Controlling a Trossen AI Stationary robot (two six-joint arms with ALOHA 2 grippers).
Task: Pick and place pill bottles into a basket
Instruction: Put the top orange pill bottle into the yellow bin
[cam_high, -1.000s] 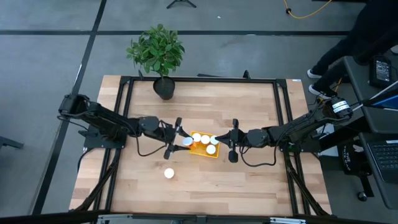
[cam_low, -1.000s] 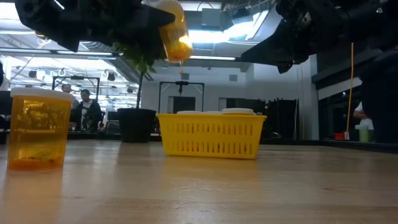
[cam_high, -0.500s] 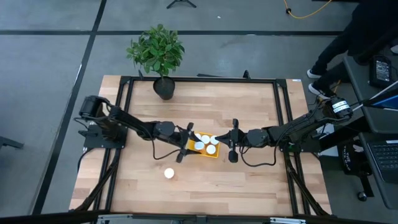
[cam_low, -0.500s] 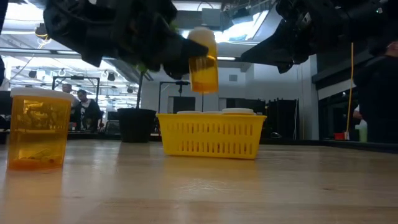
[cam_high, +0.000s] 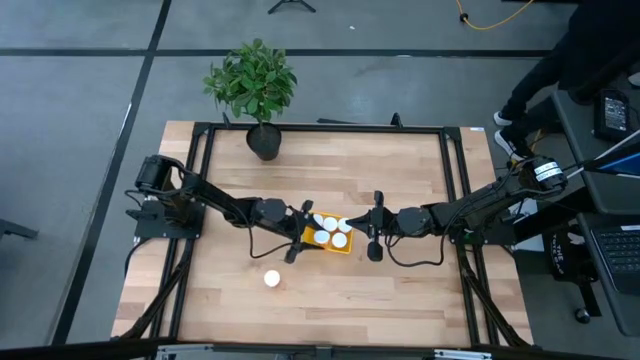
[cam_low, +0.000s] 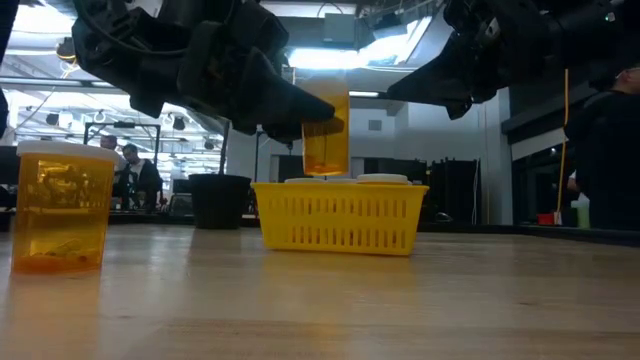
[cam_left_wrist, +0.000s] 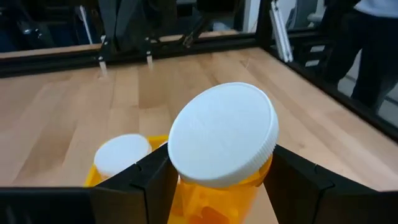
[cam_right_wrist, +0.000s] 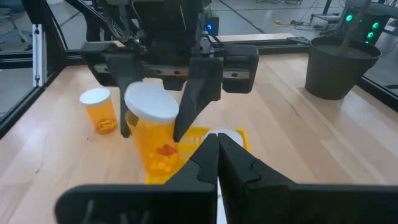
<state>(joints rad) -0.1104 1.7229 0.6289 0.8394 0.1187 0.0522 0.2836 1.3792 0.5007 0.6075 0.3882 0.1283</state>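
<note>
1. My left hand (cam_left_wrist: 214, 186) is clenched on one translucent orange pill bottle with a white cap (cam_left_wrist: 222, 137), held over the small square yellow basket (cam_low: 339, 216).
2. The high view shows four white caps (cam_high: 331, 225) inside the basket; a lone bottle (cam_high: 271, 279) stands apart on the wooden surface (cam_high: 400, 290).
3. My right hand (cam_right_wrist: 217, 143), fingers together, empty, waits beside the basket.
4. Only the low view shows the held bottle's base clear above the rim.

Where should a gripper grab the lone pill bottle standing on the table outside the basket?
Come straight down from above and close across the orange body just under the white cap of the lone bottle. It stands upright with open wood all round, well clear of the basket, so a top-down approach looks unobstructed.
</note>
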